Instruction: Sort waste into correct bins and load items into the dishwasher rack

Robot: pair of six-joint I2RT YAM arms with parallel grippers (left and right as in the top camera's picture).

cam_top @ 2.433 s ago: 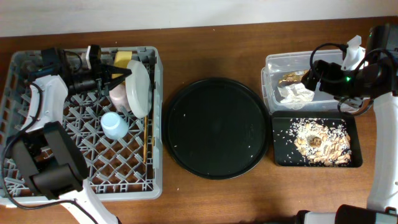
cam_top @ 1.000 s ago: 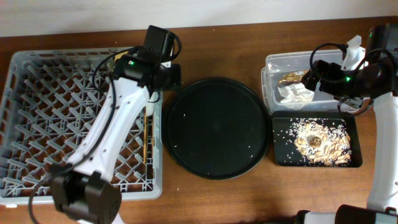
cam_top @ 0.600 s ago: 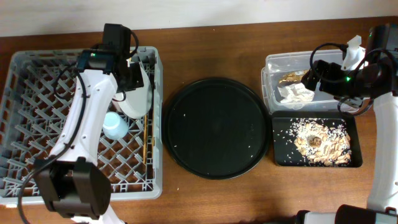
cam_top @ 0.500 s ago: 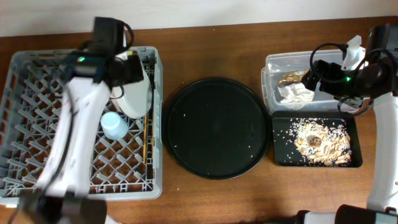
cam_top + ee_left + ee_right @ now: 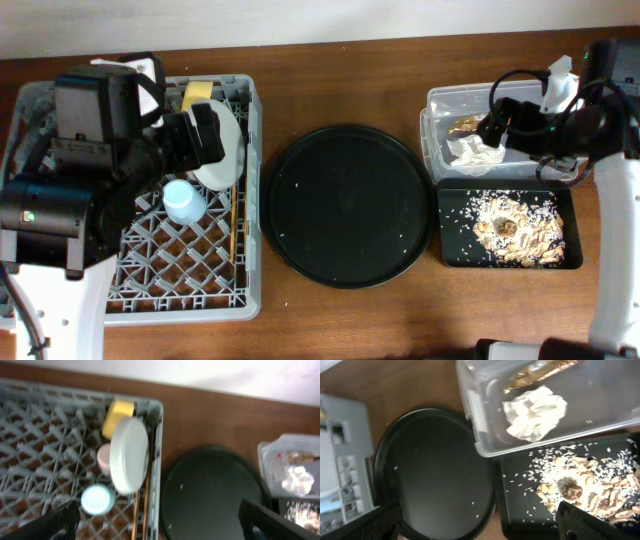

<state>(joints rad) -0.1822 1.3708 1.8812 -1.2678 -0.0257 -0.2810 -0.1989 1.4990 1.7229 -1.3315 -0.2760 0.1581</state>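
Our left claw [image 5: 159, 507] gapes empty above the rack [image 5: 190, 270], whose right side holds the plate [image 5: 129, 455], yellow bowl [image 5: 119, 417], pink cup [image 5: 104, 459], blue cup [image 5: 96, 500] and chopsticks [image 5: 233, 230]. Its arm [image 5: 70, 200] hides much of the rack from overhead. Our right claw [image 5: 477, 509], open too, hangs over the tub [image 5: 485, 435] with napkin [image 5: 535, 412] and wrapper [image 5: 540, 372], beside the shallow tray [image 5: 520, 510] of scraps [image 5: 580, 485]; a round tray [image 5: 348, 205] lies between rack and tub.

Ahead of the left claw [image 5: 157, 510], the rack [image 5: 30, 425] holds the plate [image 5: 129, 455] on edge, the bowl [image 5: 118, 414] beyond it and 2 cups [image 5: 96, 500] nearer the claw. Ahead of the right claw [image 5: 480, 520], napkin [image 5: 535, 412] and wrapper [image 5: 540, 372] lie in the tub [image 5: 470, 410]; the scraps [image 5: 580, 485] lie in the tray [image 5: 520, 510], closer in.
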